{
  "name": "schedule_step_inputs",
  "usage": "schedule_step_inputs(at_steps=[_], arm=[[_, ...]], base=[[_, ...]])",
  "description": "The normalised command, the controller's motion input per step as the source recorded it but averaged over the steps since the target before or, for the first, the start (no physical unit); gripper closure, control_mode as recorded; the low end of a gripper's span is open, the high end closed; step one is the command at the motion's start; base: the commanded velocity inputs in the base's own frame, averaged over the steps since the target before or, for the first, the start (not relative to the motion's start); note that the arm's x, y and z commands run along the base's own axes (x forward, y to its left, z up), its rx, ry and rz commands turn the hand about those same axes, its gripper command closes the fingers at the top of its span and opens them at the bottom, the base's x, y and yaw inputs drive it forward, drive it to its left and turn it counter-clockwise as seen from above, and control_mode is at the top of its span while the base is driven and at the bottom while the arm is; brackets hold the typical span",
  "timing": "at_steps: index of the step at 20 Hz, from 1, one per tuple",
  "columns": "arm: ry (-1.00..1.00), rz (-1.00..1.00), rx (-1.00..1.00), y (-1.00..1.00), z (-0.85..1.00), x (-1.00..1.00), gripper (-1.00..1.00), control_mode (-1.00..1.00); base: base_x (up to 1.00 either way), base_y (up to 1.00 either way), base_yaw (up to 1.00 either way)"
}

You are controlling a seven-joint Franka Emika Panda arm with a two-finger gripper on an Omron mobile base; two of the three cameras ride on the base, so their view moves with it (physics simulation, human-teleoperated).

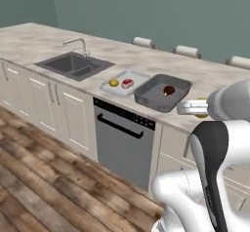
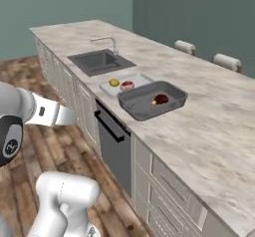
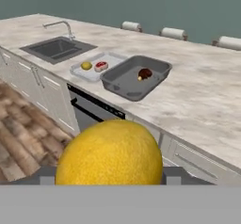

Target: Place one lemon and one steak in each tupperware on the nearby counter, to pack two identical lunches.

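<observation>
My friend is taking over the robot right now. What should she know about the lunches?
Gripper: shut on the second lemon, held up in the air short of the counter.
Light grey tupperware: already has one lemon and one red steak inside. That lunch looks packed.
Dark grey tupperware: holds the darker steak, no lemon yet.
Left to do: carry the held lemon over to the dark grey tupperware and let it go inside, next to the darker steak. Then both lunches match.
</observation>
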Motion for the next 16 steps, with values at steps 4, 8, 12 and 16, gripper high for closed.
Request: schedule_step_inputs(at_steps=[4,8,12,16], arm=[[0.00,0.00,0.00,0.00,0.00,0.00,1.00,1.00],[0.00,0.00,0.00,0.00,0.00,0.00,1.00,1.00],[0.00,0.00,0.00,0.00,0.00,0.00,1.00,1.00],[0.00,0.00,0.00,0.00,0.00,0.00,1.00,1.00]], base=[[0.38,0.94,-0.47],[0.49,0.88,-0.47],[0.59,0.43,-0.50],[0.56,0.29,-0.51]])
